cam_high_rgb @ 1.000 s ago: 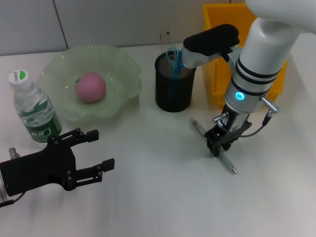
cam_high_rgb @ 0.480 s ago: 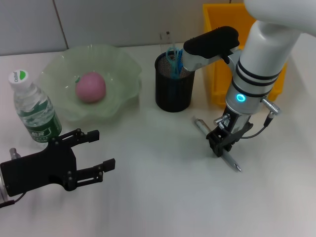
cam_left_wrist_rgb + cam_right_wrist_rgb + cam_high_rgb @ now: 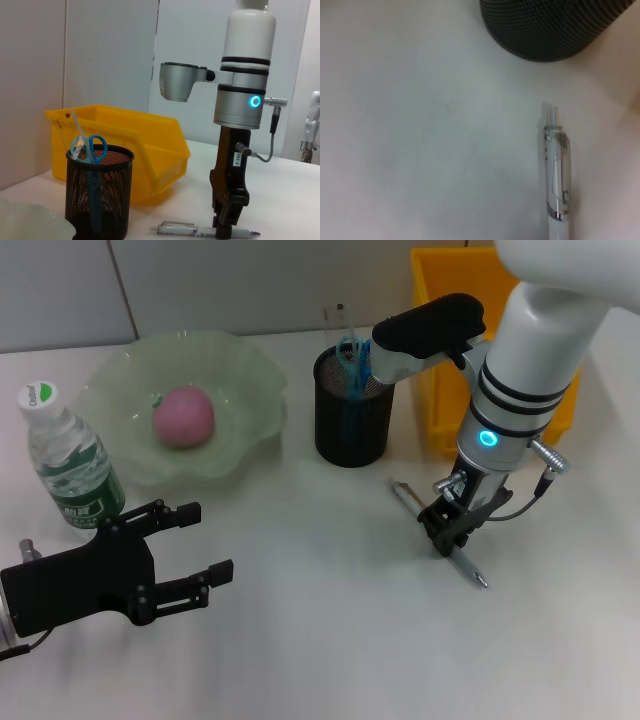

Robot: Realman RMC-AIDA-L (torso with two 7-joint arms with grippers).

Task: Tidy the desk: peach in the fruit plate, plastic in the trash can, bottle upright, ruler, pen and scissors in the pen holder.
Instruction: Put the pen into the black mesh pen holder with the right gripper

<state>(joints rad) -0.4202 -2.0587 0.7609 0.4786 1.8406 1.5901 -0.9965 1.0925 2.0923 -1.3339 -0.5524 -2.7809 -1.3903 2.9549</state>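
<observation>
A silver-and-white pen [image 3: 468, 569] [image 3: 192, 230] [image 3: 556, 170] lies on the white table in front of the black mesh pen holder [image 3: 351, 430] [image 3: 99, 192]. My right gripper [image 3: 446, 536] [image 3: 223, 226] points straight down with its fingers closed around the pen's middle. Blue-handled scissors [image 3: 90, 147] and a clear ruler [image 3: 73, 125] stand in the holder. The pink peach [image 3: 183, 417] rests in the green fruit plate [image 3: 240, 370]. The bottle [image 3: 68, 462] stands upright at far left. My left gripper [image 3: 212, 540] hovers open at near left. The bottle is plastic.
A yellow bin [image 3: 436, 310] [image 3: 150, 150] stands behind and to the right of the pen holder, close to my right arm. The holder's mesh wall [image 3: 545, 25] is a short way beyond the pen's clip end.
My right gripper and the pen shifted slightly to the right on the table a second ago, then stayed put. The left arm has not moved.
</observation>
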